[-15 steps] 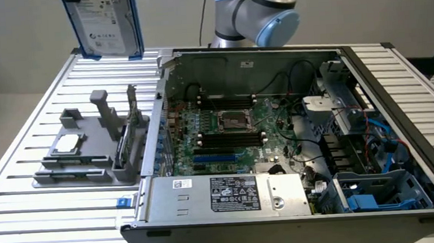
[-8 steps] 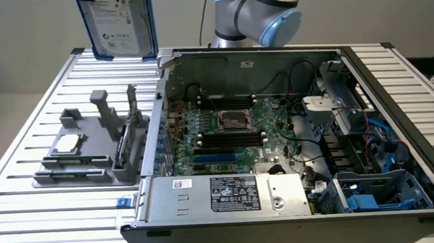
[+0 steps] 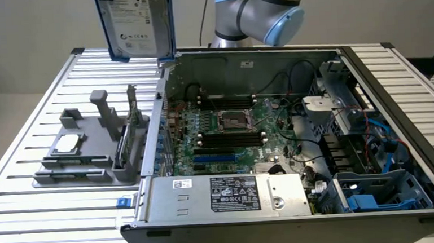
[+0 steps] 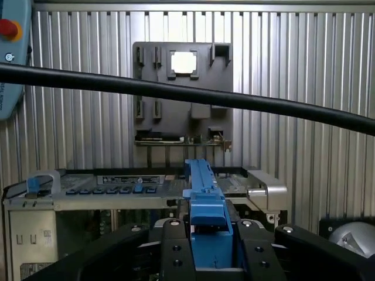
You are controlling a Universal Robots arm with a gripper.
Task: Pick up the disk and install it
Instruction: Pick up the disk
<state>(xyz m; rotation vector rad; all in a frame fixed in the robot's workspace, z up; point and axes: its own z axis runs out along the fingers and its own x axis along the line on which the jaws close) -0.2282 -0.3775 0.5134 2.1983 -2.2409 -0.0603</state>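
The disk (image 3: pixel 136 25) hangs upright high above the slatted table, over the far left corner of the open computer case (image 3: pixel 277 123). Its white label faces the exterior camera and a blue rail runs down its right edge. In the wrist view I look along the disk's blue carrier edge (image 4: pixel 205 199), which sits between the black fingers (image 4: pixel 173 249) of my gripper (image 4: pixel 210 249). The gripper is shut on the disk. Below it lie the case's edge and the grey holder.
A grey holder (image 3: pixel 83 146) on the table at the exterior view's left carries a small square chip (image 3: pixel 66 143) and an upright card (image 3: pixel 134 132). The case holds a motherboard, a silver power-supply box (image 3: pixel 229 197) and a blue drive bay (image 3: pixel 373 199). A black cable (image 4: pixel 176 91) crosses the wrist view.
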